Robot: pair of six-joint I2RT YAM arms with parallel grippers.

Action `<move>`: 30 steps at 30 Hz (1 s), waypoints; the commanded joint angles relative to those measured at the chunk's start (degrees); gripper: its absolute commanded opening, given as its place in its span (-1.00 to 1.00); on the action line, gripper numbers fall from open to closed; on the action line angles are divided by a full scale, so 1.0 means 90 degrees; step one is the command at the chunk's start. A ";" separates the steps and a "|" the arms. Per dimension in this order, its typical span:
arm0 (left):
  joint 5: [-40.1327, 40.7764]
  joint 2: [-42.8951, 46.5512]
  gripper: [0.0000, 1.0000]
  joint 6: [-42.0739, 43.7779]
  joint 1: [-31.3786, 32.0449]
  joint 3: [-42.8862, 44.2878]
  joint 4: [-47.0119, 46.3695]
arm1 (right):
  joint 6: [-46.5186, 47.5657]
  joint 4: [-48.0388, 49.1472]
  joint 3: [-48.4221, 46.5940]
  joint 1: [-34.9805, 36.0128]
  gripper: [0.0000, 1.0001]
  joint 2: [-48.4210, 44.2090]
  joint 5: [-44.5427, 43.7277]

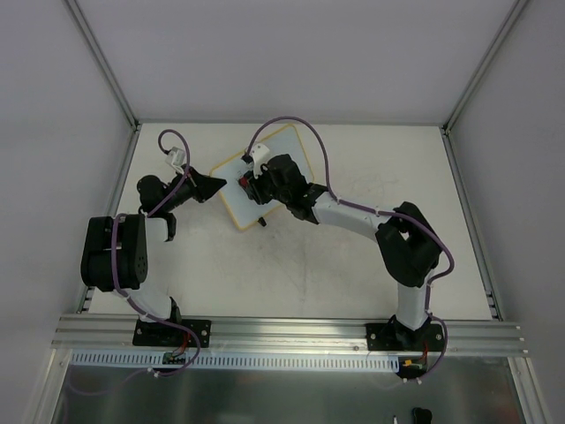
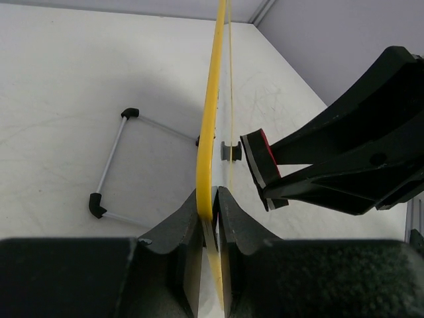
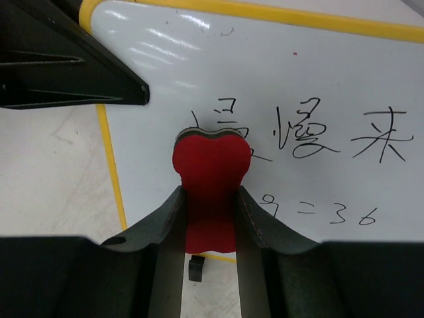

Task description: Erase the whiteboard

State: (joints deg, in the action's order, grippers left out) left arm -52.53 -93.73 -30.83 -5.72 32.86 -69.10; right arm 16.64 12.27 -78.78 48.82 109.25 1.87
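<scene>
Right hand clamps red eraser; left hand pinches whiteboard edge; handwriting shows only in right-wrist view.

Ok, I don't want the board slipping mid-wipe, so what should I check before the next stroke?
1. Left gripper clamped on the whiteboard frame: ok.
2. Right gripper gripping the eraser: ok.
3. Eraser pad pressed against the board face: not ok, the left wrist view shows a gap.
4. Unwiped handwriting located: ok, it lies beside the eraser.
5. Arms out of each other's way: ok, the left one holds only the board's edge.
6. Board's underside support: cannot tell.
</scene>
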 commanded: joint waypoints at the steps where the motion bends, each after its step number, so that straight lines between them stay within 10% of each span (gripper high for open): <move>1: -0.0149 -0.0044 -0.77 0.0105 -0.0068 0.0196 -0.0340 | 0.0153 0.0931 -0.0055 0.0084 -1.00 -0.0001 -0.0110; 30: -0.0403 -0.0230 -1.00 -0.0041 -0.0097 0.0284 -0.0535 | 0.0279 0.2318 -0.0211 0.0367 -1.00 0.0839 -0.0910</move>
State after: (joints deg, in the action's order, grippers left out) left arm -54.46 -95.46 -33.95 -6.11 34.15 -69.67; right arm 18.13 29.78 -78.00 52.14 115.26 -3.86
